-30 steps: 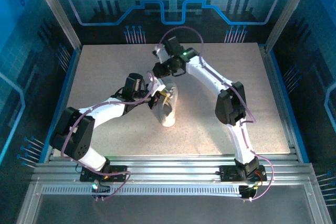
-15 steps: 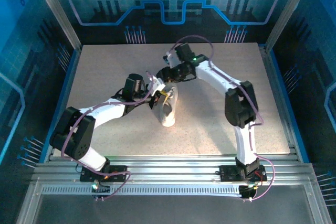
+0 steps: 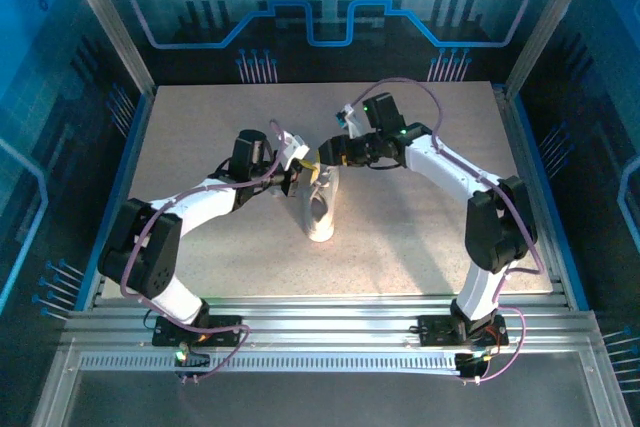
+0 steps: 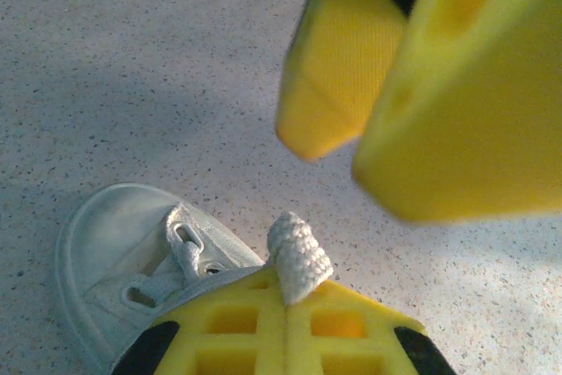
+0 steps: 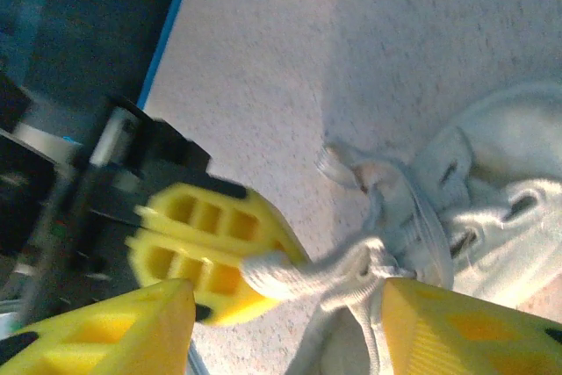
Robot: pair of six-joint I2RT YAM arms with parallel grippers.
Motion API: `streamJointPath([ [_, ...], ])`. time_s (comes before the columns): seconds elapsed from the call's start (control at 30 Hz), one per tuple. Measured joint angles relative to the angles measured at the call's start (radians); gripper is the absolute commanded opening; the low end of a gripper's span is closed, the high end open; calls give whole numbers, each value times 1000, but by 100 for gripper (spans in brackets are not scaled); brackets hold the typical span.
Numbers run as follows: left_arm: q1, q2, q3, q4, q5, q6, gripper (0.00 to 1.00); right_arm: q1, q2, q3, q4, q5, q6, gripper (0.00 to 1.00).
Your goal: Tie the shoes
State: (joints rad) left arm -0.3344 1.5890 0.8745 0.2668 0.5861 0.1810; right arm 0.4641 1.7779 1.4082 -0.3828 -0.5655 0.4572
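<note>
A small white low-top sneaker (image 3: pixel 320 209) sits on the speckled beige table top (image 3: pixel 420 227) near the middle, between the two arms, its rounded end toward the arm bases; both grippers meet just above its far end. The left gripper (image 3: pixel 298 175) reaches in from the left, and in the left wrist view its yellow fingers (image 4: pixel 237 327) are pressed together on a short loop of white woven lace (image 4: pixel 299 256) that sticks up out of the pinch (image 4: pixel 285 289); the sneaker's toe cap and front eyelets (image 4: pixel 132 252) lie just beside those fingers. The right gripper (image 3: pixel 322 155) comes in from the right, very near the left one; seen from the left wrist, its two yellow fingers (image 4: pixel 474 85) hang blurred above the pinched loop, apart from it. In the right wrist view the right gripper (image 5: pixel 285 309) is spread wide, its yellow pads (image 5: pixel 114 331) on either side of the lace (image 5: pixel 351 270), which runs from the sneaker's eyelets (image 5: pixel 492 208) across the gap to the left gripper's closed tips (image 5: pixel 215 248); whether the pads touch the lace I cannot tell.
</note>
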Motion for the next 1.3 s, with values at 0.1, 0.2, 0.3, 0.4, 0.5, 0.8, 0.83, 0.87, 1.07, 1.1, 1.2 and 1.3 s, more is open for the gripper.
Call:
streamJointPath([
  [0.1,5,0,0,-3,6,0,0,6,0,-5,13,0,21,57],
  [0.2,8,0,0,-13,7,0,0,11,0,-5,37,0,39,57],
  [0.3,9,0,2,-26,7,0,0,16,2,-5,51,0,49,55],
  [0.4,9,0,10,-30,7,0,0,25,16,6,50,1,52,54],
  [0.5,9,0,17,-31,8,0,0,35,33,10,48,5,52,54],
  [0.8,12,0,21,-44,9,0,0,40,54,11,59,3,88,31],
  [0.83,12,0,21,-45,9,0,0,40,58,11,63,-2,93,25],
  [0.87,12,1,21,-48,8,0,0,40,61,15,66,-13,97,17],
  [1.07,16,2,21,-53,6,3,22,47,64,34,68,-21,100,0],
  [1.1,17,2,21,-53,5,3,30,47,64,34,65,-17,97,0],
  [1.2,22,-9,21,-87,-16,34,39,47,65,42,39,-2,79,0],
  [1.3,54,-52,21,-158,-40,88,42,47,65,54,24,13,57,0],
])
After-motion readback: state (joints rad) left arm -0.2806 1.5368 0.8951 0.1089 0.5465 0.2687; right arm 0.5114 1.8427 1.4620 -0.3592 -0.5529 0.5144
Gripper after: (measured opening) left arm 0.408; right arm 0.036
